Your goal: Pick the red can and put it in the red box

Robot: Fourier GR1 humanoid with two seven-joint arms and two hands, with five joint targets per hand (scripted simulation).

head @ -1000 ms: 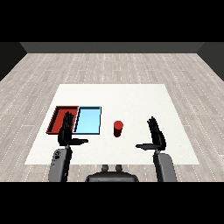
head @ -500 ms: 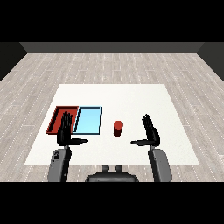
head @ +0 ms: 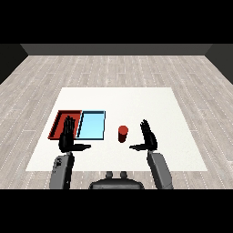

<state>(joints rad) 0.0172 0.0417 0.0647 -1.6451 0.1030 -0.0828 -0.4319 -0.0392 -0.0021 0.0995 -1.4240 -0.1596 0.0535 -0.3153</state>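
Observation:
The red can (head: 122, 133) stands upright on the white table (head: 136, 104), just right of the light blue tray (head: 92, 124). The red tray (head: 61, 120) lies at the left end, beside the blue one. My right hand (head: 148, 138) is held up to the right of the can, a short gap away, open with straight fingers and the thumb pointing toward the can. My left hand (head: 67, 138) is open too, raised over the near edge of the red tray, partly hiding it.
Both trays hold nothing that I can see. Wood-plank floor (head: 118, 68) surrounds the table on all sides. The table's right half stretches bare behind and beside my right hand.
My right hand has moved left, closing in on the can. The left hand and the can have stayed in place.

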